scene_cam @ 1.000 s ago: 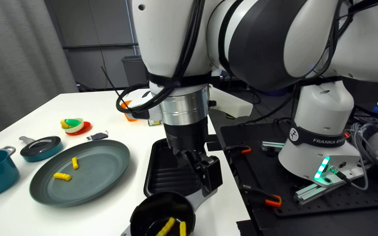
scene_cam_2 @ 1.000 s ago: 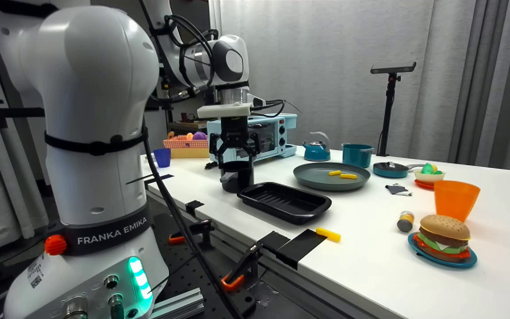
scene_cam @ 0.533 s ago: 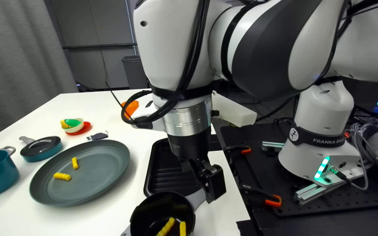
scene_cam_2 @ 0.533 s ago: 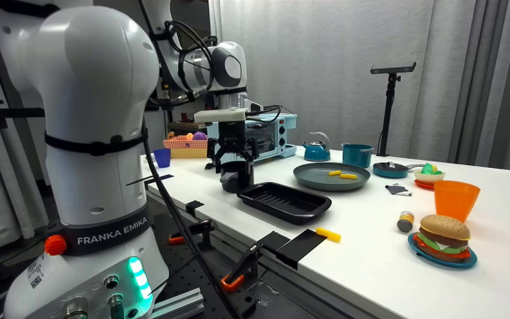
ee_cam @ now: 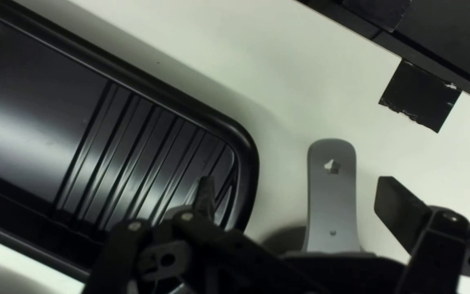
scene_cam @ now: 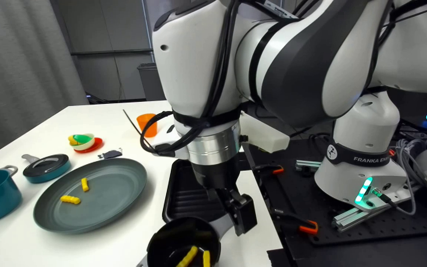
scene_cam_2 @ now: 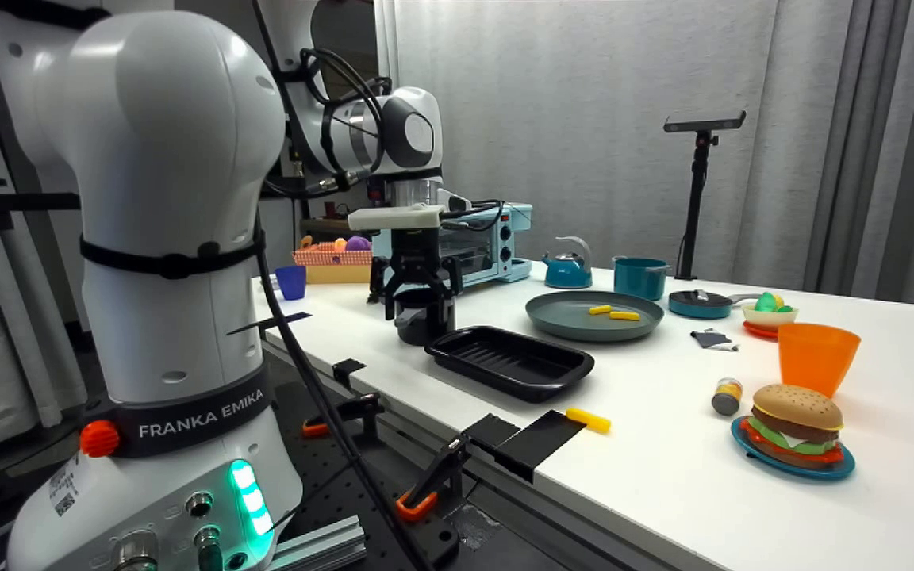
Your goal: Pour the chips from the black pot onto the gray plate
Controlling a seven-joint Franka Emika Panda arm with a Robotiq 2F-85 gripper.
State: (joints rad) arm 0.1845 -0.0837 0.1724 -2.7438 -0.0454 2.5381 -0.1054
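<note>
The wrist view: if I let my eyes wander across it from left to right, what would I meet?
Smooth part of the black grill pan → ribbed part of that same pan → black pot's gray handle → patch of black tape on the white tabletop.

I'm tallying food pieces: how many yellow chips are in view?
5: two chips on the gray plate, two in the black pot, one on the table by black tape. More may be hidden in the pot.
</note>
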